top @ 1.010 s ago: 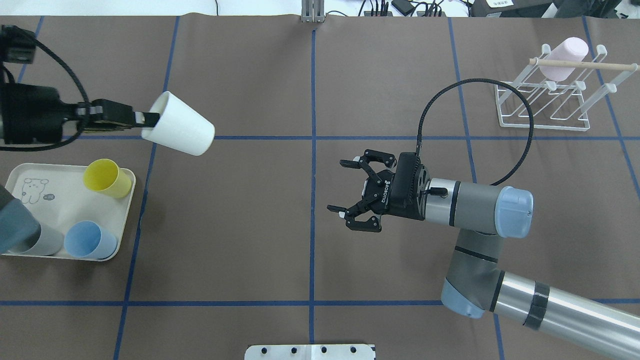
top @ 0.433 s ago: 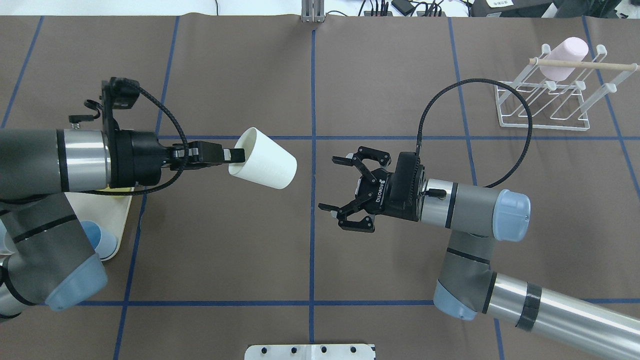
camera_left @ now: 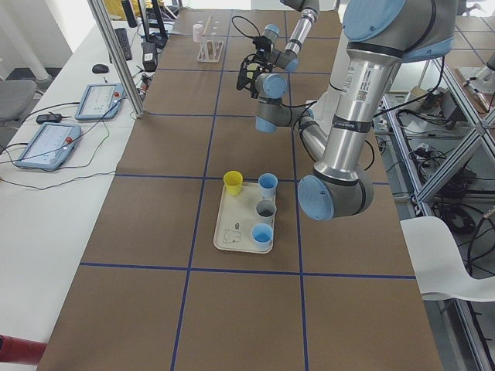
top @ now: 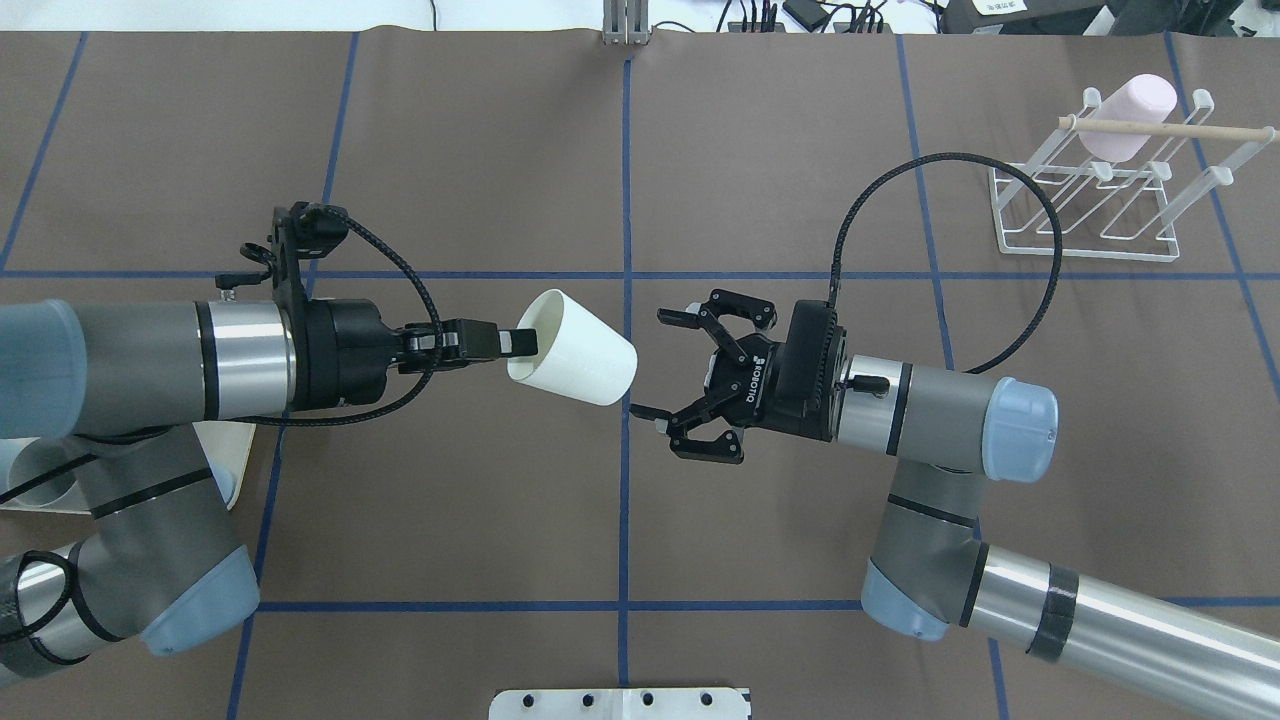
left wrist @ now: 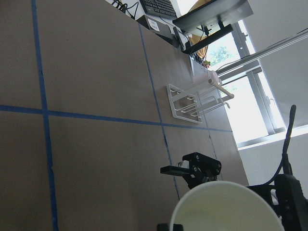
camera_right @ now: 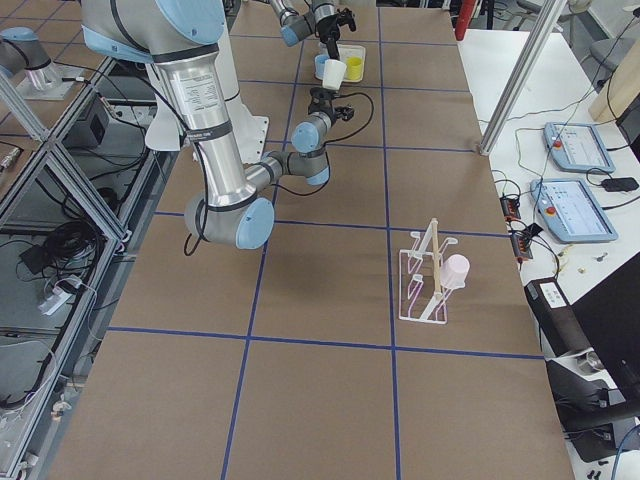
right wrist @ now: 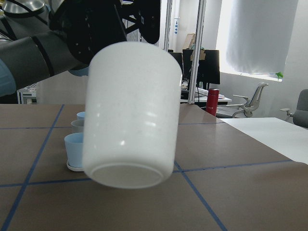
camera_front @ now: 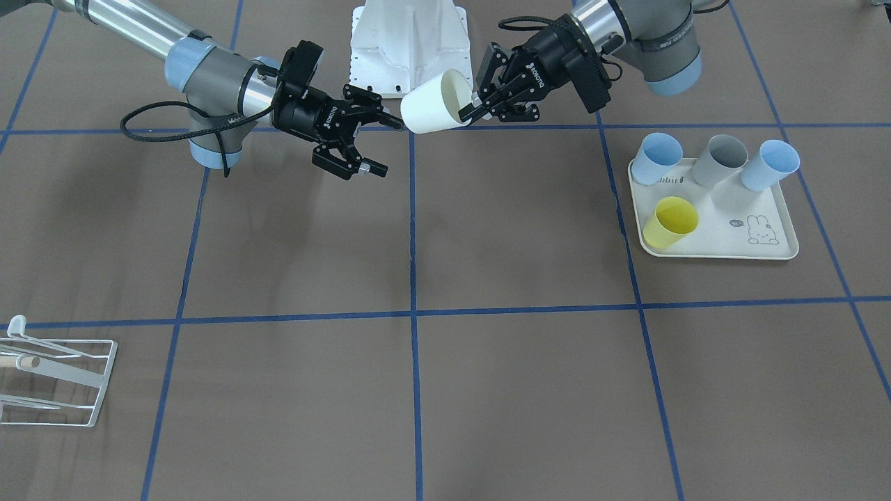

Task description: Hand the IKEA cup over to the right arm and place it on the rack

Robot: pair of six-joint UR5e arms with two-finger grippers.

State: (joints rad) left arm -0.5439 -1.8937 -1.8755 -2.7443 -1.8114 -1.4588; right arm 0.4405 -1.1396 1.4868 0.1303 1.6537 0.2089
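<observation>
The white IKEA cup (top: pixel 572 347) hangs on its side above the table's middle, base pointing at my right gripper. My left gripper (top: pixel 520 343) is shut on its rim, one finger inside the mouth. My right gripper (top: pixel 652 363) stands open just beyond the cup's base, a small gap apart, nothing between its fingers. From the front, the cup (camera_front: pixel 431 104) sits between the left gripper (camera_front: pixel 468 110) and the right gripper (camera_front: pixel 386 146). The right wrist view shows the cup's side, with its base (right wrist: pixel 132 115) at the lower end. The white wire rack (top: pixel 1090 200) stands at the far right.
A pink cup (top: pixel 1130 115) hangs on the rack under its wooden dowel. The cream rabbit-print tray (camera_front: pixel 724 236) near my left arm holds a yellow cup (camera_front: pixel 669 223), a grey cup (camera_front: pixel 724 160) and two blue cups. My left arm covers most of the tray from overhead.
My left arm has carried the white cup rightward from above the tray to the table's centre line. My right gripper has edged a little left toward it, still open.
</observation>
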